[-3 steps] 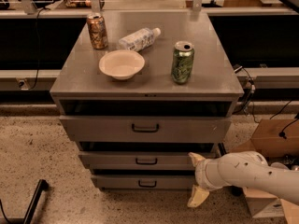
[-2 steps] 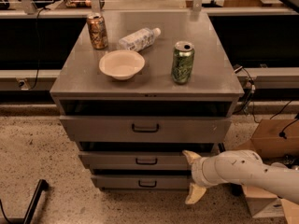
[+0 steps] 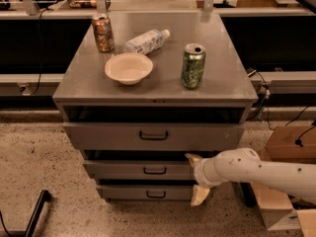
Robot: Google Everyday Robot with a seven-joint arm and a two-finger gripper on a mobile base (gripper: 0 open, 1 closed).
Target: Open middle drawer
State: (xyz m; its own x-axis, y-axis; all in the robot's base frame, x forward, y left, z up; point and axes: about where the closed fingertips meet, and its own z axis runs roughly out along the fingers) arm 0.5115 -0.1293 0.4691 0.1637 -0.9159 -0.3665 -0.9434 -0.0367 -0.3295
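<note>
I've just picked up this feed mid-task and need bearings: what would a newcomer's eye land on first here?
The white arm extends in from the picture's right, its gripper low down, fingers spread open above and below the right end of the middle drawer. Next, the cabinet top carries a green can, a white bowl, a lying bottle and a brown can.

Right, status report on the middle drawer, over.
Pincer open, at right end of shallow grey metal middle drawer. Dark bar handle ungripped. Nothing blocking it.
</note>
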